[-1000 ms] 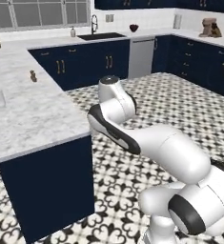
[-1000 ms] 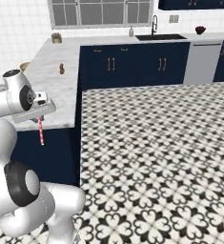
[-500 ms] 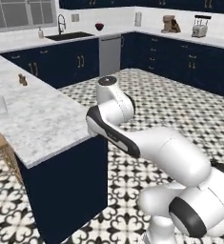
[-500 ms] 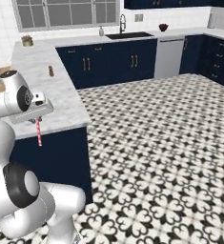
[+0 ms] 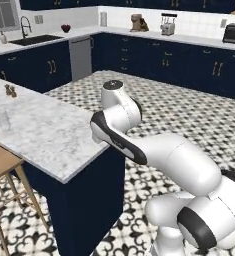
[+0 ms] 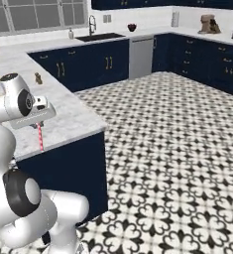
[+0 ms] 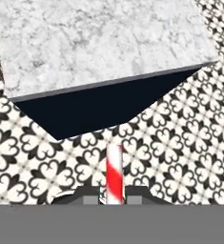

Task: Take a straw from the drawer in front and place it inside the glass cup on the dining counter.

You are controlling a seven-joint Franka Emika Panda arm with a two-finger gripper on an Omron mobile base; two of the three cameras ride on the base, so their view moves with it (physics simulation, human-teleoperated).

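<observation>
Fingertips (image 7: 92, 196) clenched on the thin red-and-white striped straw (image 7: 114, 174), which hangs below them beside the white veined marble dining counter (image 5: 44, 135); it could clip that edge and slip.

Polished stone, glossy shells, matt paint.
White-grey veined marble on the dining counter (image 5: 49, 135), smooth with a soft sheen, over a flat matt navy base. Clear, colourless glass for the glass cup (image 5: 2, 119). Red-and-white striped, smooth, plastic-looking straw (image 7: 114, 174). Glossy white plastic with dark joints on the arm (image 5: 154, 155). Warm matt wood on the stool (image 5: 1, 165). Patterned black-and-white tile on the floor (image 6: 177, 149), faintly shiny. Brushed metal front on the dishwasher (image 6: 141, 57).
</observation>
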